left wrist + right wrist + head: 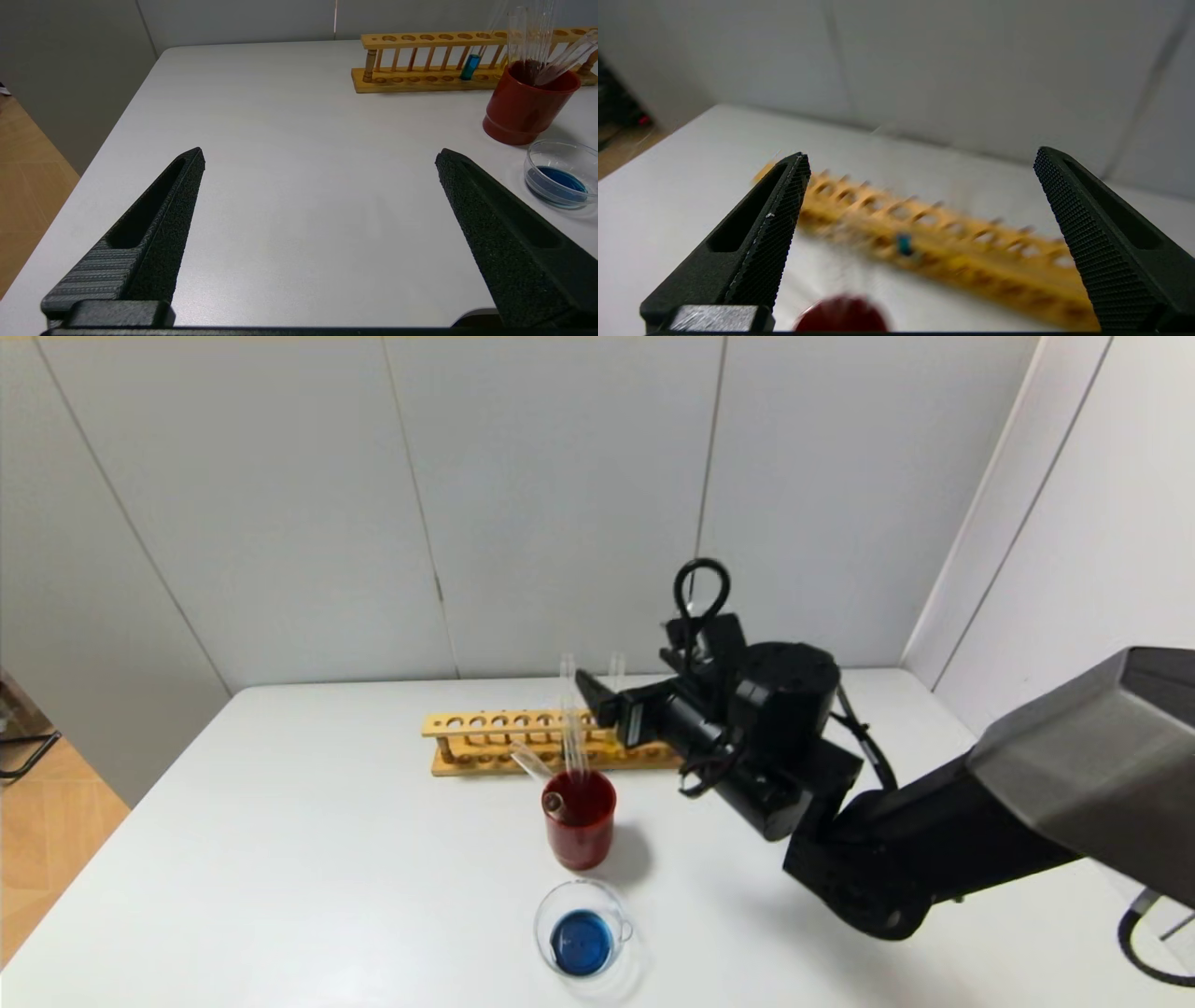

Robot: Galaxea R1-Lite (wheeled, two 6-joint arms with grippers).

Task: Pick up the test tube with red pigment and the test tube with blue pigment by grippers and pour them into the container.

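Right hand (pixel 597 695), wide open and empty above the rack (pixel 523 742), was best lowered squarely astride one upright tube.

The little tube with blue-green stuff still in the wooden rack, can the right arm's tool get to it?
Probably yes. The right tool hangs open just above the wooden rack, near the tube with teal liquid. The red cup full of tubes stands in front, apart from it, so coming from above looks free.

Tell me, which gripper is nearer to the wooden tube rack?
The right. The right gripper is open just above the wooden rack. The left gripper is open over bare table, well short of the rack.
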